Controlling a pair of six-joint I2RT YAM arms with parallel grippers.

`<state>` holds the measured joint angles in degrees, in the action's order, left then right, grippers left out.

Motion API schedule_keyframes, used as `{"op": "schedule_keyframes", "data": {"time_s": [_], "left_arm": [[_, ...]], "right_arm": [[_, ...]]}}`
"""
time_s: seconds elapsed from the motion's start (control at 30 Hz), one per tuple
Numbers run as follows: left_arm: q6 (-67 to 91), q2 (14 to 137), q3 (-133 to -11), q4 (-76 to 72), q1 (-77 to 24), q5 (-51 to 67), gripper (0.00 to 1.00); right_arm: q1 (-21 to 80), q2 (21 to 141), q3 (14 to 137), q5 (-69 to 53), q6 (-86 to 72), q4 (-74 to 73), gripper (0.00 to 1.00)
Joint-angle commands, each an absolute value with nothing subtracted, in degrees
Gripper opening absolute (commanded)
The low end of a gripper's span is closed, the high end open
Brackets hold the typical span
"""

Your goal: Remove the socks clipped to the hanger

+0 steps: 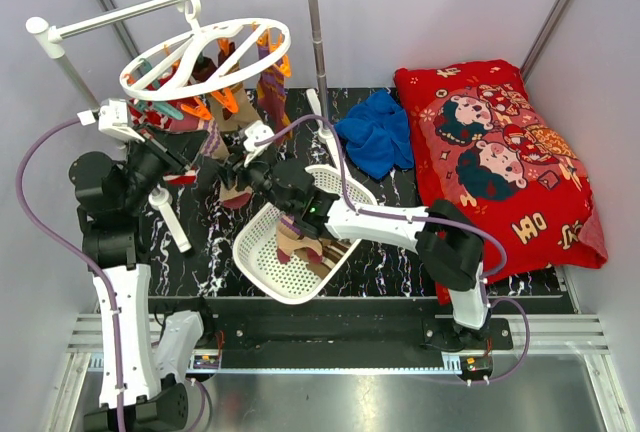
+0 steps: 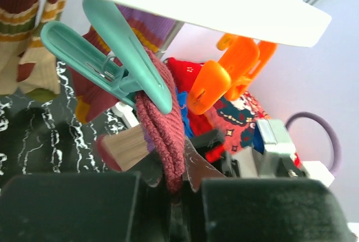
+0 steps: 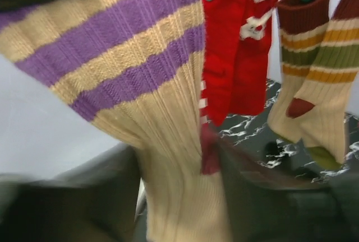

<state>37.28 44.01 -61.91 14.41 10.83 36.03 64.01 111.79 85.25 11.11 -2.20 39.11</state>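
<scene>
Tabletop (image 1: 400, 272) beneath sock (image 2: 165, 141) in left tool (image 2: 176, 197)

The socks (image 3: 140, 85) are ribbed matt knit cloth, the hanger (image 1: 180, 57) smooth glossy plastic, the table (image 1: 390, 267) polished marbled black.

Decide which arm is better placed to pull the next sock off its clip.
Left. The left gripper is shut on the maroon sock below the teal clip; the right gripper merely flanks a striped sock.
</scene>
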Motion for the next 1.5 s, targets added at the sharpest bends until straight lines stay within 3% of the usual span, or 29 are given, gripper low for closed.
{"op": "schedule_keyframes", "data": {"time_s": [0.0, 0.03, 0.1, 0.17, 0.2, 0.47, 0.63, 1.1, 1.47], "left_arm": [[39.3, 43.1, -62.2, 10.4, 10.8, 39.3, 0.14], [39.3, 43.1, -62.2, 10.5, 10.8, 39.6, 0.18], [38.1, 43.2, -63.1, 13.3, 10.9, 39.5, 0.37], [34.0, 43.4, -65.6, 19.7, 10.9, 33.9, 0.48], [33.0, 43.5, -67.9, 24.3, 11.0, 31.9, 0.58], [31.3, 44.2, -75.6, 32.4, 11.0, 25.2, 0.90], [29.2, 44.7, -79.6, 35.7, 11.0, 15.8, 0.90], [29.1, 47.5, -79.5, 27.6, 11.0, 17.6, 0.72], [30.2, 47.3, -74.8, 20.2, 11.0, 20.0, 0.69]], "right_arm": [[64.2, 112.8, 88.5, 14.2, -0.8, 38.9, 0.34], [64.2, 112.3, 88.2, 13.9, -0.9, 38.6, 0.19], [64.2, 110.5, 86.2, 12.6, -1.5, 39.1, 0.01], [64.2, 107.9, 83.1, 11.7, -3.4, 40.8, 0.00], [64.2, 107.0, 82.0, 11.2, -4.0, 42.1, 0.00], [64.2, 101.0, 75.3, 5.0, -9.4, 46.2, 0.00], [64.2, 99.6, 73.6, 3.7, -11.0, 47.0, 0.00], [64.2, 98.4, 71.6, 0.2, -16.0, 49.6, 0.00], [64.2, 99.0, 70.8, -5.0, -20.6, 52.1, 0.00]]}}
